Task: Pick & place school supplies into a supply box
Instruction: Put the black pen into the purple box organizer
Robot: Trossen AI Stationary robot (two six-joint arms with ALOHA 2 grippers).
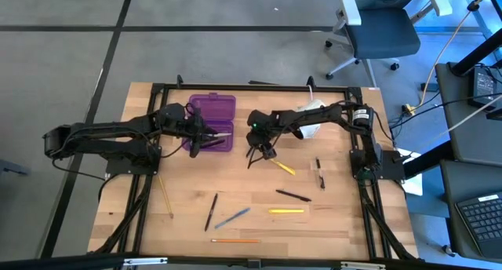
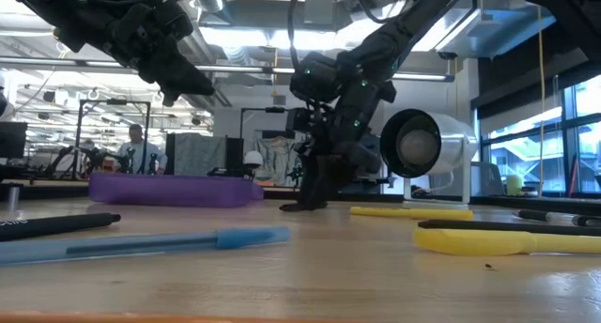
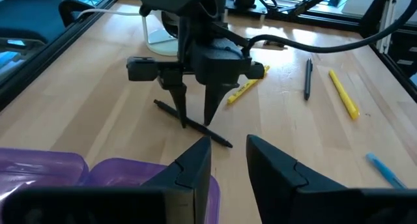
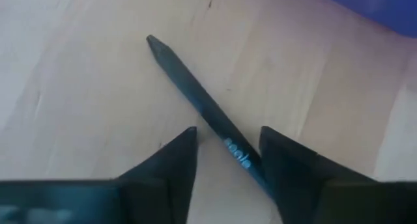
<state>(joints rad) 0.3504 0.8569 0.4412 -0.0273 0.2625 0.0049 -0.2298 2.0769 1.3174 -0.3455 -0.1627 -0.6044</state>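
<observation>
Wooden table (image 1: 337, 223) near its middle: the right gripper (image 1: 264, 151) straddles, fingers narrowly apart, a light, stiff, slippery black pen (image 4: 202, 105) mid-barrel.

Translucent purple supply box (image 1: 213, 111) glows against the pale, light-grained wooden table (image 1: 337, 215). Black pen (image 4: 202, 107) shows pale blue lettering between the dark right gripper (image 4: 228, 155) fingers. Yellow highlighter (image 1: 285, 211), yellow marker (image 1: 284, 168), blue pen (image 1: 233, 217), orange pencil (image 1: 235, 241), black pens (image 1: 293, 195). White desk lamp, black inside.
</observation>
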